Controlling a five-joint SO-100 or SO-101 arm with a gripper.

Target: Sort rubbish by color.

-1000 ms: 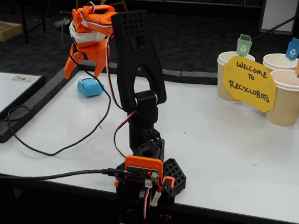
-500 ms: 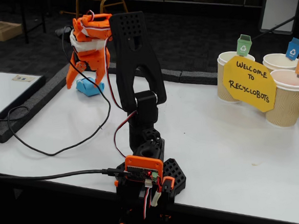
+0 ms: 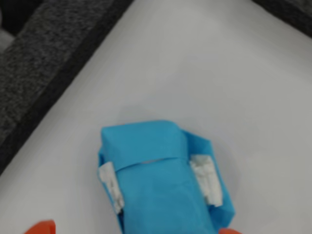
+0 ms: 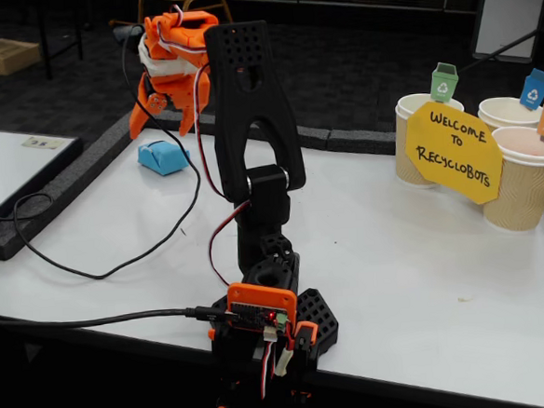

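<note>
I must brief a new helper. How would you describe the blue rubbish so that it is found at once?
On the white table, look to the far left corner in the fixed view, beside the grey foam edging. The blue lump lies under the orange gripper: folded light blue paper, the only blue thing lying flat there.

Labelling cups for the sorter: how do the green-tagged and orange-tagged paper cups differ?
The beige paper cup with the green bin tag stands farther back and left in the fixed view; the beige ribbed paper cup with the orange bin tag stands nearest and rightmost. The yellow cardboard sign hides more of the green-tagged cup. Both stand upright, mouths open.
</note>
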